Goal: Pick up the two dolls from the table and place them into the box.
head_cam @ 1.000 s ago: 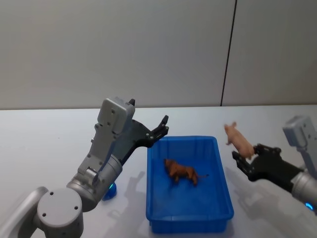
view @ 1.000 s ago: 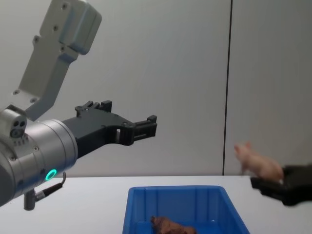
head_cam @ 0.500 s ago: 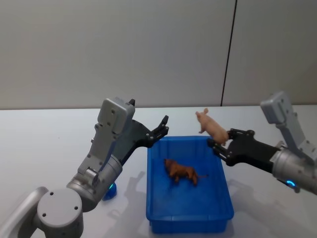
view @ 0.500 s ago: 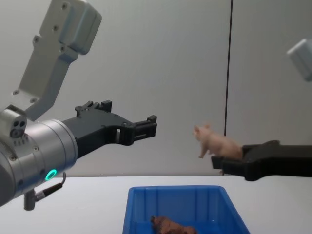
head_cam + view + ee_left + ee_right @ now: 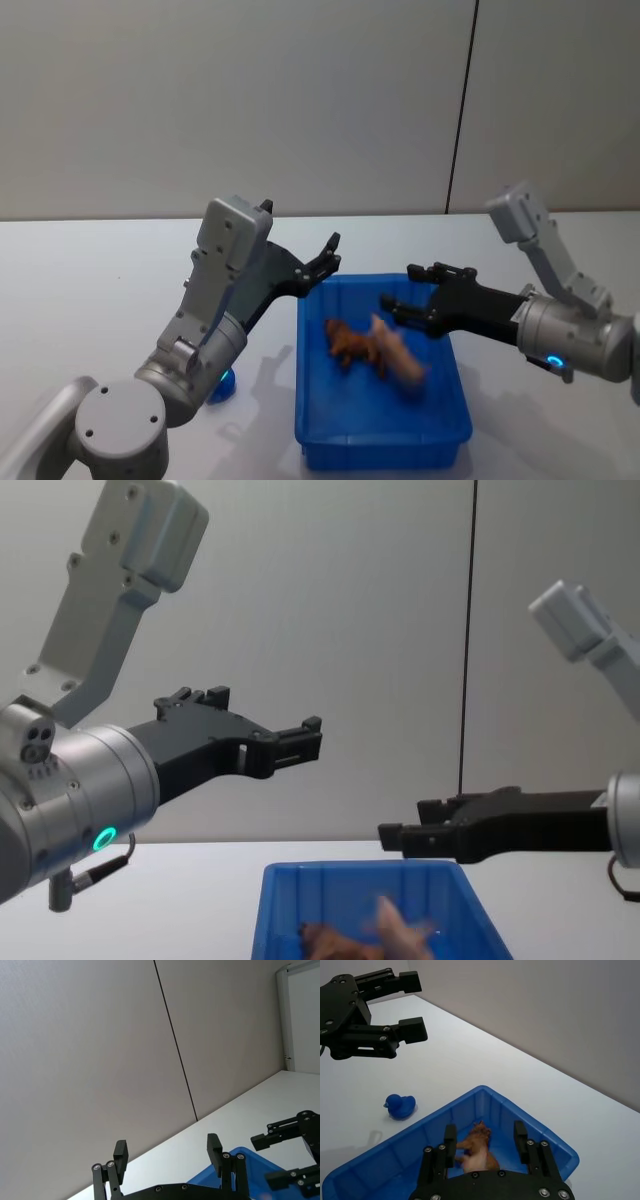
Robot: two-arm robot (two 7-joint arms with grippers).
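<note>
Claw at work: right gripper, black and two-fingered, reaches in from the right above the far end of the bin. Its jaws stand wide apart with nothing between them, held over the opening so that a toy leaving them lands inside.
Toy beneath it: pale pink soft doll sits low inside the bin, directly under the spread fingers. It is smeared, which I read as motion, most likely a drop.
Other toy: reddish-brown fuzzy doll lies on the bin floor just beside the pink one. Whether the two touch I cannot tell.
Container: bright blue rectangular plastic bin with ribbed inner walls stands on the plain white tabletop between the two arms, where either can reach over its rim.
Idle claw: left gripper hangs in the air near the bin's far left corner with its fingers parted and empty. It is raised off the table, which seems meant to leave room for the other arm.
Bystander: small blue toy duck sits on the table to the left of the bin, well apart from both dolls. It is no part of the job.
Progress: both dolls are inside the bin and none is on the table, so the placing looks all but finished.
Next, as I judge it: the right arm only needs to lift away without brushing the rim.
</note>
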